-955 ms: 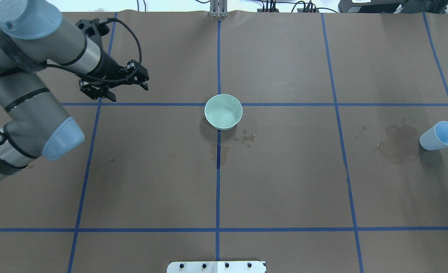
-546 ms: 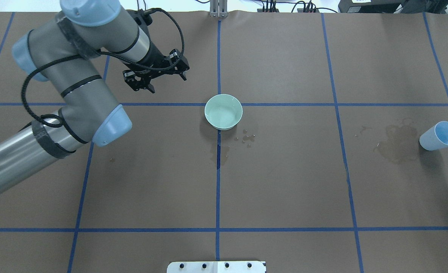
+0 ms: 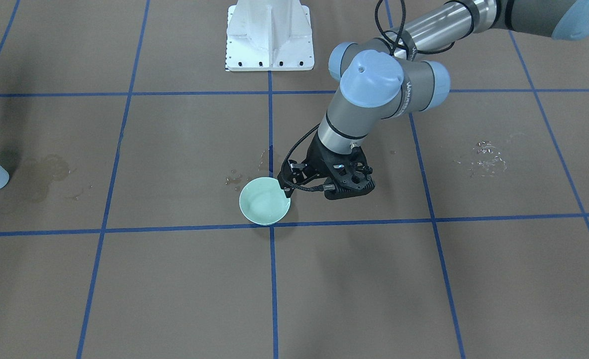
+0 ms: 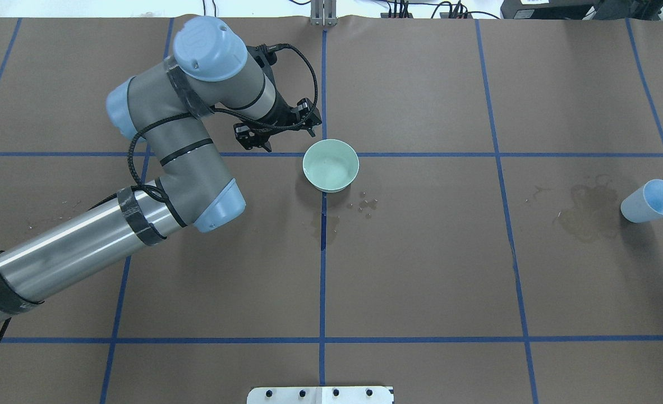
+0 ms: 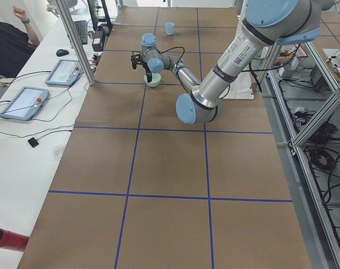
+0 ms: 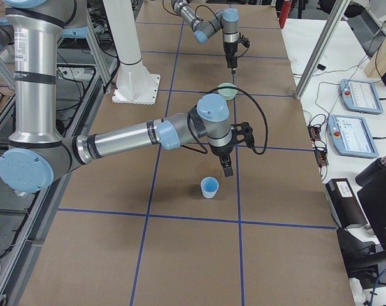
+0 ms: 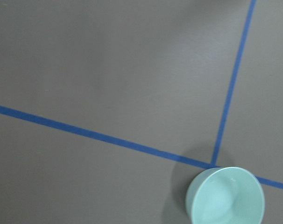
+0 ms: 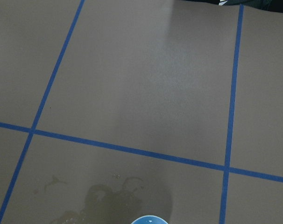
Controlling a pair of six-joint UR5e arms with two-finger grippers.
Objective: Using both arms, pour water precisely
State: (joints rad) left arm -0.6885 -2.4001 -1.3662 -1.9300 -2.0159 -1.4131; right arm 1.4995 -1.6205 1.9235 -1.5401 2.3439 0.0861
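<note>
Starting at the left edge of the table (image 4: 421,269): the left arm (image 4: 84,247) is stretched in over the brown paper towards the middle. The left gripper (image 4: 290,142) is held just beside the mint-green bowl (image 4: 331,189), on its left and not touching it. Its jaws can be seen spread apart with nothing between them.

The bowl is sat upright about mid-table, a bit nearer the far edge, right where two blue tape lines (image 4: 421,154) cross. The water (image 4: 326,167) seems to be a thin glossy film in the bottom of the bowl, though it's honestly hard to make out.

A few droplets (image 4: 366,205) are scattered on the paper just right of the bowl, on its near side. A darker wet patch (image 4: 586,216) is spread further towards the right edge. A light blue paper cup (image 4: 648,203) is stood upright close to that edge, next to the patch.

The right arm (image 6: 123,137) is only caught in a side view, with the right gripper (image 6: 227,172) held near the cup and clear of it. It's spread open.
</note>
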